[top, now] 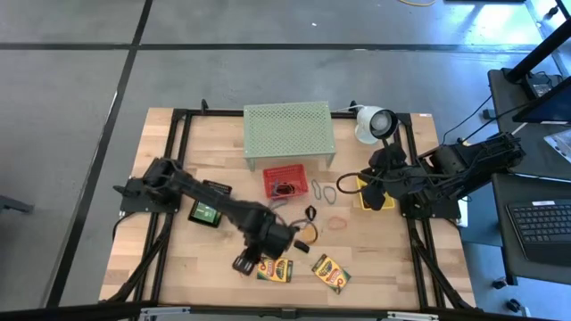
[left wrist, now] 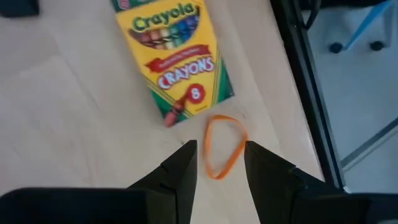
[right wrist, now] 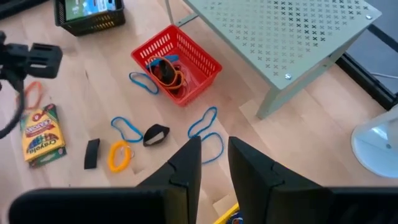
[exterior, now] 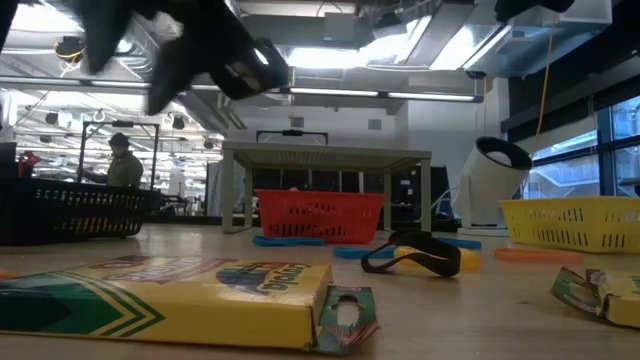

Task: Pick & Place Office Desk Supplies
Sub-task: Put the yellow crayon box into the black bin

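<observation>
Two yellow-and-green Crayola crayon boxes lie flat near the table's front edge, one (top: 275, 270) directly under the left arm's wrist and the other (top: 330, 272) at three o'clock from it; the left wrist view shows the first with an eight-count label and a rainbow of crayon tips printed on it. An orange rubber band (left wrist: 222, 145), a thin bent loop, lies on the wood just beside that box's short end. Blue rubber bands (right wrist: 203, 129) and a yellow loop (right wrist: 118, 155) are scattered in front of the red basket, with a small dark clip (right wrist: 156, 134) among them and a dark strip (right wrist: 92, 153) near the yellow loop. The red basket (top: 285, 182), at six o'clock from the pale green mesh stand (top: 288, 132), holds a tangle of dark and orange items too small to tell apart. A black basket (top: 205, 212) at nine o'clock from the red one holds a green-faced box, and a yellow basket (top: 370, 193) sits at three o'clock, below the right arm. The left gripper (left wrist: 217, 163) hangs above the orange band, fingers parted narrowly with nothing between them. The right gripper (right wrist: 214, 155) hovers over the yellow basket, pointed toward the red one, its fingers a narrow gap apart and empty.
</observation>
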`<state>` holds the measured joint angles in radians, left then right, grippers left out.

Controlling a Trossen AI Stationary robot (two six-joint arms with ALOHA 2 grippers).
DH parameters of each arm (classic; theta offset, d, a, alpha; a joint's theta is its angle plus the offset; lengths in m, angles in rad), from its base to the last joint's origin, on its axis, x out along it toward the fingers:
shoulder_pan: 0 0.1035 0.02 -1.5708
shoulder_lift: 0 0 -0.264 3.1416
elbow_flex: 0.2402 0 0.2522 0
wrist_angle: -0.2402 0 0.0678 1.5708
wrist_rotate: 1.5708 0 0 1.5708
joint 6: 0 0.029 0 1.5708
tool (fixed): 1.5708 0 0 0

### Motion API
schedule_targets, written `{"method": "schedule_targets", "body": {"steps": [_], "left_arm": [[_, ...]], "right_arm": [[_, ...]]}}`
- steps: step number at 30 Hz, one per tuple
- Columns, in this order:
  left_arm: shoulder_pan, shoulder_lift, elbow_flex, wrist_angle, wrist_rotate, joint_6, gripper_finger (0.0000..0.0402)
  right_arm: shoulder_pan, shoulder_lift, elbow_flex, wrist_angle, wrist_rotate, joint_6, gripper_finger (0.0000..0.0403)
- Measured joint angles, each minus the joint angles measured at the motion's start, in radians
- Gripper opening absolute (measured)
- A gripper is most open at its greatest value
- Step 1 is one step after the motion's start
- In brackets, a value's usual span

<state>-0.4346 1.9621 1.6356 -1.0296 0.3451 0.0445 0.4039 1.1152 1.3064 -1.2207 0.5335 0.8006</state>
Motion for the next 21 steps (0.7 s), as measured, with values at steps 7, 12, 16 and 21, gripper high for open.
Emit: {"method": "schedule_targets", "body": {"steps": [7, 12, 16, 21], "left_arm": [[-0.095, 0.0, 0.0, 0.051, -0.116, -0.066, 0.0127], [-0.143, 0.0, 0.0, 0.111, -0.358, -0.229, 0.0127], [-0.125, 0.0, -0.003, 0.15, -0.396, -0.372, 0.0127], [-0.099, 0.0, -0.06, 0.248, -0.317, -0.407, 0.0135]], "right_arm": [[0.0, 0.0, 0.0, 0.062, -0.027, 0.031, 0.0081], [0.0, 0.0, 0.0, 0.113, -0.028, 0.082, 0.0081], [0.0, 0.006, 0.0, 0.161, -0.036, 0.107, 0.0081], [0.0, 0.035, 0.0, 0.189, -0.098, 0.104, 0.0081]]}}
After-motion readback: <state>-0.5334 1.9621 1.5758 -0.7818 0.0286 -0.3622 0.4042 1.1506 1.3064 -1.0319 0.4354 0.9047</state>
